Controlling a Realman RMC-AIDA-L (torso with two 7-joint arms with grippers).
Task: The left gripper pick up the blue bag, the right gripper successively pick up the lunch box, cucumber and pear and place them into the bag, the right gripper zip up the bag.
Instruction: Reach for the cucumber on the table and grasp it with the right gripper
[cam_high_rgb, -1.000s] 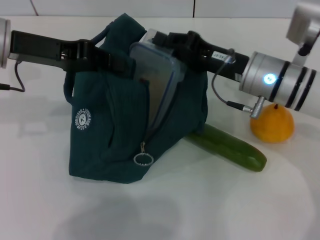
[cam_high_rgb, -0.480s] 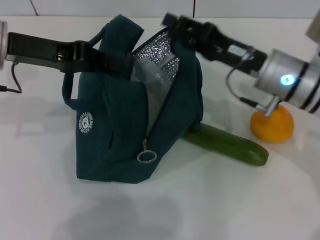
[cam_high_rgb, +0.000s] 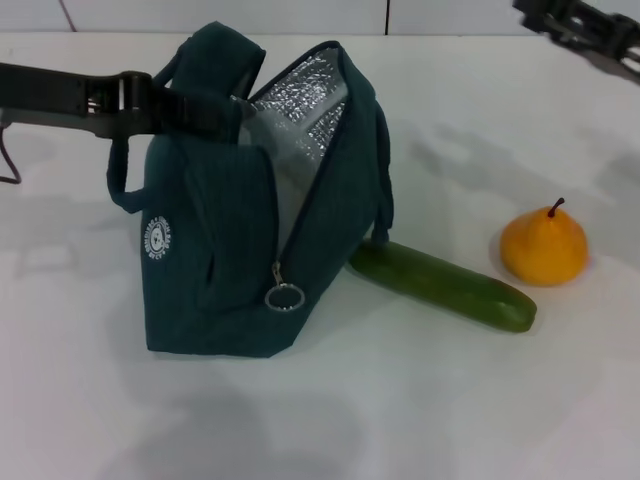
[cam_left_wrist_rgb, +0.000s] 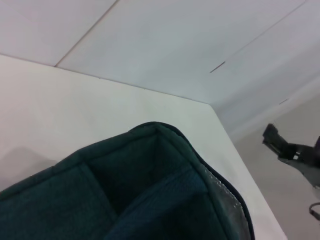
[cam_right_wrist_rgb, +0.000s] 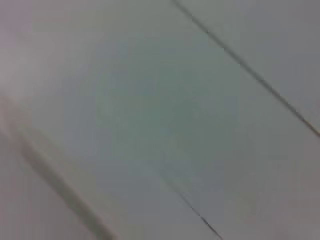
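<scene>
1. Gone from the bag mouth, the right gripper (cam_high_rgb: 580, 25) has pulled away to the far 2 o'clock corner of the head view since 0.5 s ago, and the lunch box seen at the opening 1.0 s ago still shows in part; I judge it sits inside the bag.
2. Its jaws are apart and still opening; only a dark stretch of it shows there.
3. Left gripper (cam_high_rgb: 205, 108) is clamped on the top edge of the blue bag (cam_high_rgb: 220, 260) at about 10 o'clock, holding the mouth open toward 1 o'clock.
4. Cucumber (cam_high_rgb: 445, 285) is next, by my reading. It lies flat at 4 o'clock of the bag, one end touching the bag's base, well apart from the right jaws.
5. To do this well: come down on the cucumber's middle, jaws across its width, so it lifts level, then tip it end-first into the open mouth.
6. Pear (cam_high_rgb: 545, 245) stands just beside the cucumber's far end, at 3 o'clock.
</scene>
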